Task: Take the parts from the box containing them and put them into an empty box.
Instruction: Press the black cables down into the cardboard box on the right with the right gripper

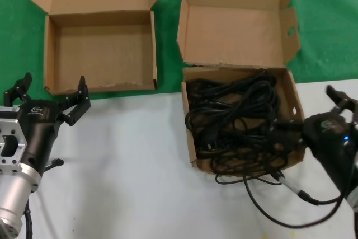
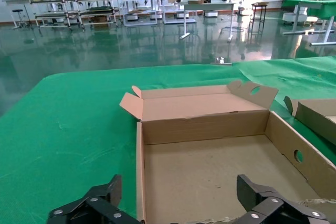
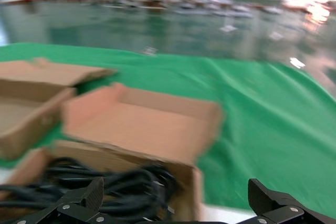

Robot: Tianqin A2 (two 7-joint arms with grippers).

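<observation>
Black looped power cords [image 1: 238, 118]: you see them tangled inside the brown cardboard box with the torn front wall and winged lid [image 1: 293, 96]; some strands hang over its front onto the white table [image 1: 134, 166].
Wide shallow cardboard box with flat lid [image 1: 53, 54]: it stands on the green cloth [image 1: 330, 15], well left.
Right gripper [image 1: 310, 118]: fingers spread open at the cord box's right front corner.
Left gripper [image 1: 50, 94]: fingers open, near the shallow box's front wall.

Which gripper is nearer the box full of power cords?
Right. The right gripper sits at the cord box, over its right front corner; the left gripper waits open before the empty box.
</observation>
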